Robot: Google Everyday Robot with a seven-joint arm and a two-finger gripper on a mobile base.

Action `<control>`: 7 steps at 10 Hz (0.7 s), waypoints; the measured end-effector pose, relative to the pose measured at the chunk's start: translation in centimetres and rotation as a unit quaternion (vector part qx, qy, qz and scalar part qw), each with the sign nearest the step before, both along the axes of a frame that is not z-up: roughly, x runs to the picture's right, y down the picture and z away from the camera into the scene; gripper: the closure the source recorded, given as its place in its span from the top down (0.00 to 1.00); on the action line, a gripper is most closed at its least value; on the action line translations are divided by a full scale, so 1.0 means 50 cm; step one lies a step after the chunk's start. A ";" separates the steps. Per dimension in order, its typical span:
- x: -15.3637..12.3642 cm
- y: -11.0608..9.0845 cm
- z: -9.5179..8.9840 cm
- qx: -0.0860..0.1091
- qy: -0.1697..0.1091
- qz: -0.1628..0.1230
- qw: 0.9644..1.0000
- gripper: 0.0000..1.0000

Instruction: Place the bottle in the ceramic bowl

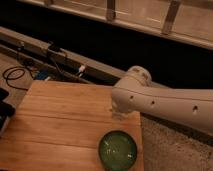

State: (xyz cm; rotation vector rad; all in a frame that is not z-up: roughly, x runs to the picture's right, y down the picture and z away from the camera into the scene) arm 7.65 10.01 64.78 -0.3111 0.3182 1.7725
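The place looked like a robotics lab or test space. A plain wooden desk [65, 120] stood on speckled flooring [170, 147], loose black cables [15, 75] and small electronics lay along a metal rail [60, 57] behind it, and a white robot arm [165, 102] reached across.
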 end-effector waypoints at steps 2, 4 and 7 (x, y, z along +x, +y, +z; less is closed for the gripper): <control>0.053 0.037 -0.010 -0.011 0.015 0.023 1.000 0.00; 0.070 0.059 -0.014 -0.018 0.021 0.034 0.999 0.00; 0.050 0.103 -0.006 -0.029 0.014 0.043 0.999 0.00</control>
